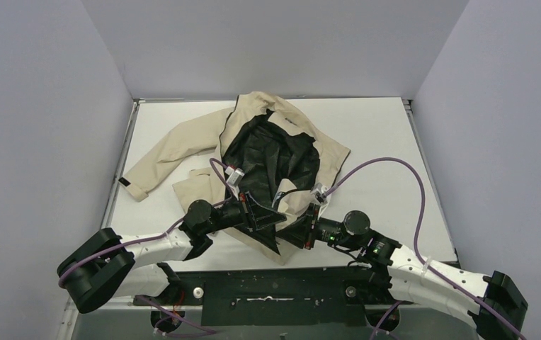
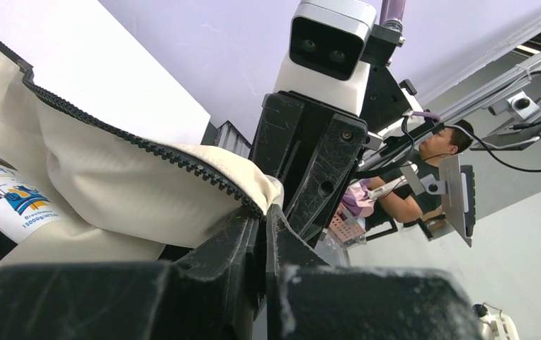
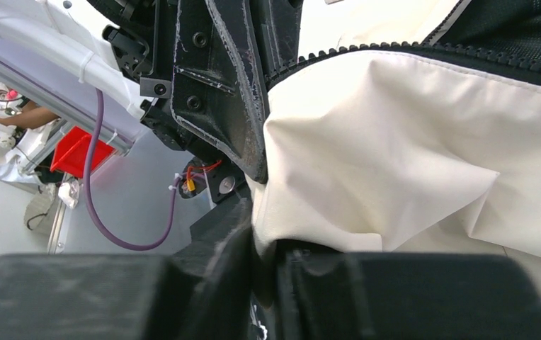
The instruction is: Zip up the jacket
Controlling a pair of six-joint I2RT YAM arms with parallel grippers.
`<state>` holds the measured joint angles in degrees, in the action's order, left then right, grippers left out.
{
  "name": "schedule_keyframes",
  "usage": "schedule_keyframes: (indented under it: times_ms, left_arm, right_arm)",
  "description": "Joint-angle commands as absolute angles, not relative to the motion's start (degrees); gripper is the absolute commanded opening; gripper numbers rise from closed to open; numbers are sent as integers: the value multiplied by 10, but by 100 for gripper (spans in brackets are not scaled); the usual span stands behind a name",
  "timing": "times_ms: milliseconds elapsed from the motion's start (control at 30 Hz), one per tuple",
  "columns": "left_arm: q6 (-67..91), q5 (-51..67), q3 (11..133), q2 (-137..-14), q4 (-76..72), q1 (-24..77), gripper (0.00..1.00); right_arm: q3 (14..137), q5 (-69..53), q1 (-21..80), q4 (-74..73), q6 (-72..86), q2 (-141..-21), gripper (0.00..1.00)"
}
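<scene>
Both clamped | left gripper (image 2: 266, 212) pinches jacket (image 1: 183, 145) at zipper (image 2: 147, 150) | right gripper (image 3: 266, 244) pinches beige hem alongside

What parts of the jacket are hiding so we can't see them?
- The zipper slider: seen in no view; in the top view the left gripper and right gripper cover the jacket's lower front.
- The label: left wrist view, cut off by the left edge, print too small to read.
- Second sleeve: top view shows only one sleeve; the other is out of sight, likely under the body.
</scene>
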<state>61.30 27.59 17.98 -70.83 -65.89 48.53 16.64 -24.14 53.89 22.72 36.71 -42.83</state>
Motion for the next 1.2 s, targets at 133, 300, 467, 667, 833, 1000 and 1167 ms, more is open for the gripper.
schedule_keyframes:
  times_ms: [133, 300, 467, 667, 833, 1000, 1167]
  left_arm:
    - [616, 271, 182, -706, -703, 482, 0]
    - [590, 256, 186, -685, -648, 481, 17]
    - [529, 188, 203, -593, -474, 477, 39]
    - [469, 65, 237, -483, -246, 473, 46]
    - [448, 6, 261, -428, -129, 470, 46]
    - [452, -69, 294, -434, -7, 470, 46]
    - [453, -118, 328, -460, 90, 469, 47]
  right_arm:
    - [199, -223, 546, 274, 353, -427, 0]
    - [202, -200, 546, 251, 344, -406, 0]
    - [208, -154, 546, 198, 332, -373, 0]
    - [220, -95, 530, 165, 338, -336, 0]
    - [240, -74, 494, 156, 313, -298, 0]
    - [316, -30, 451, 95, 261, -297, 0]
    - [404, 96, 440, 5, 222, -324, 0]
